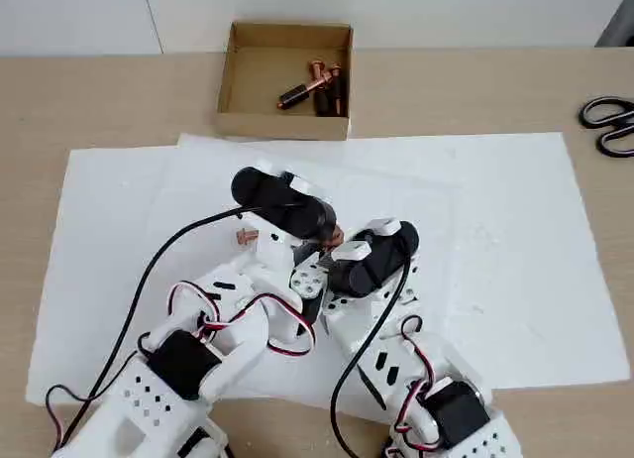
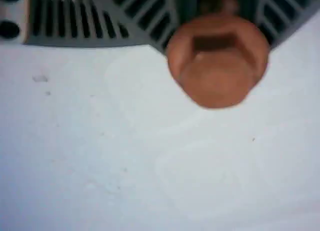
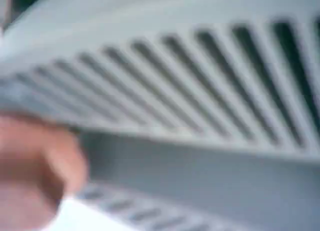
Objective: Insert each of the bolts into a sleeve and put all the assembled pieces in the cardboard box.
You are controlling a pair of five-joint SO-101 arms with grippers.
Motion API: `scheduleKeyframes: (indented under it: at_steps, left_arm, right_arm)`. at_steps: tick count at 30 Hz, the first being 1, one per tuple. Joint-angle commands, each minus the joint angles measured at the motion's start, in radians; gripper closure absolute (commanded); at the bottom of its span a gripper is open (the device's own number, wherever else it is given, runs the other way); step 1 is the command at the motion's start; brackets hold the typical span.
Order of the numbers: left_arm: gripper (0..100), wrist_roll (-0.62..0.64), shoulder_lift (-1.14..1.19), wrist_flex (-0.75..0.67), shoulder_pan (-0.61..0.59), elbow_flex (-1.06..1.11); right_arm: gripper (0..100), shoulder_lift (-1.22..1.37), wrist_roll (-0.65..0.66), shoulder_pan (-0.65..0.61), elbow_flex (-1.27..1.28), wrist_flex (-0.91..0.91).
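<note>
1. The cardboard box [image 1: 238, 76] stands at the far side of the worktop [image 1: 99, 91], just beyond the white paper sheet [image 1: 515, 240]. In its right half lie the assembled pieces [image 1: 315, 86], copper bolts in dark sleeves. They are bunched so closely that their number is hard to make out.
2. The left gripper [image 2: 216, 36] has its ribbed grey fingers [image 2: 100, 21] clamped on a copper bolt [image 2: 217, 71]. The bolt's round head faces the wrist camera and hides the shank behind it.
3. In the high view this held bolt is a small copper spot between the two arm ends, over the middle of the sheet. The black motors [image 1: 282, 202] cover most of it.
4. The right gripper [image 1: 319, 270] sits right against the left one; I cannot tell whether it is closed or apart. Its wrist view gives a blurred grey ribbed surface [image 3: 200, 81] and a blurred copper shape [image 3: 30, 176], cut off at the edge.
5. A loose bolt [image 1: 246, 237] lies on the sheet beside the left arm.
6. Scissors [image 1: 609, 121] lie at the worktop's right edge, cut off by the frame.
</note>
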Motion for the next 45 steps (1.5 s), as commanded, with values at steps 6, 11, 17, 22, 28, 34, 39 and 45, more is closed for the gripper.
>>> scheduleKeyframes:
  at_steps: [6, 11, 17, 22, 28, 34, 39, 45]
  left_arm:
    - [85, -0.011, -0.017, 0.071, -0.012, -0.013]
    - [85, -0.011, -0.018, 0.081, -0.014, -0.016]
    - [85, -0.011, -0.02, 0.213, -0.074, -0.163]
    - [85, -0.012, -0.02, 0.27, -0.227, -0.216]
    - [85, -0.012, -0.02, 0.361, -0.41, -0.249]
    - [85, -0.054, -0.02, 0.417, -0.565, -0.303]
    - [85, -0.282, -0.014, 0.439, -0.752, -0.295]
    - [85, -0.301, -0.018, 0.509, -0.769, -0.237]
  right_arm:
    - [99.5, -0.013, -0.006, 0.002, -0.011, -0.022]
    - [99.5, -0.013, -0.006, 0.002, -0.011, -0.022]
    - [99.5, -0.013, -0.006, 0.002, -0.011, -0.022]
    - [99.5, -0.013, -0.005, 0.002, -0.009, -0.022]
    - [99.5, -0.008, -0.003, 0.004, -0.011, -0.024]
    - [99.5, -0.008, 0.0, 0.061, -0.015, -0.024]
    - [99.5, -0.002, 0.003, 0.246, -0.055, -0.019]
    - [99.5, 0.065, 0.094, 0.289, -0.184, -0.015]
